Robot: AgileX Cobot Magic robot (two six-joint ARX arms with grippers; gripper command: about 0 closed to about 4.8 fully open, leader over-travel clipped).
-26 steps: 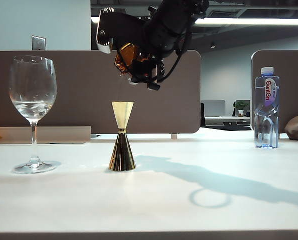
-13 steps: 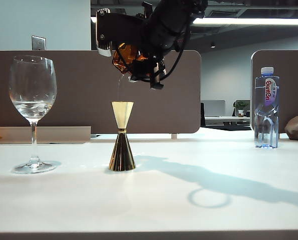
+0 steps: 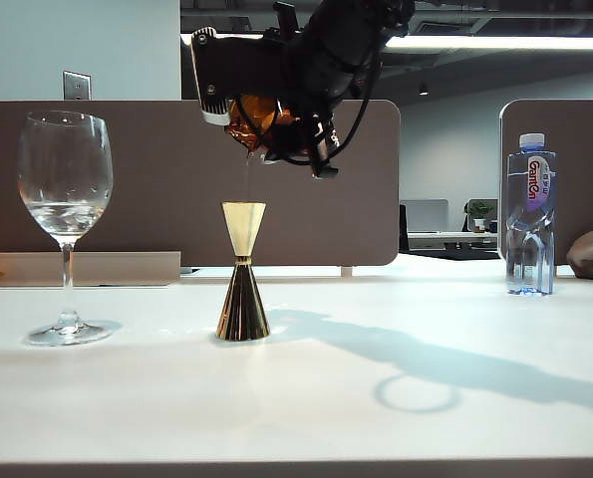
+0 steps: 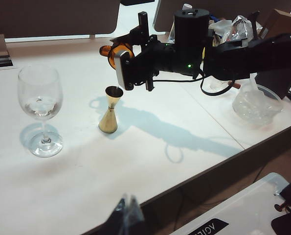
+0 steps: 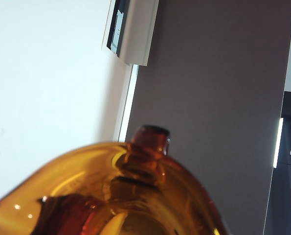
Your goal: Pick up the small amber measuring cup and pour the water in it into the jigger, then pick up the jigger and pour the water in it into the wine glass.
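wine glass (image 3: 65, 179) 1 — jigger (image 3: 243, 271) 1 — amber cup (image 3: 254, 118) 1 — bottle (image 3: 530, 214) 1

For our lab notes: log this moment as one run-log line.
step: pouring | right tool: holds tipped amber measuring cup above jigger | left tool: shut and empty | wine glass: untouched

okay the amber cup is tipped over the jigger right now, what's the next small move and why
Probably hold the tilt a moment longer, then roll the cup upright. The right gripper holds it tipped above the jigger, and a thin stream of water appears to run into the jigger's top. The left gripper waits off the table's near edge.
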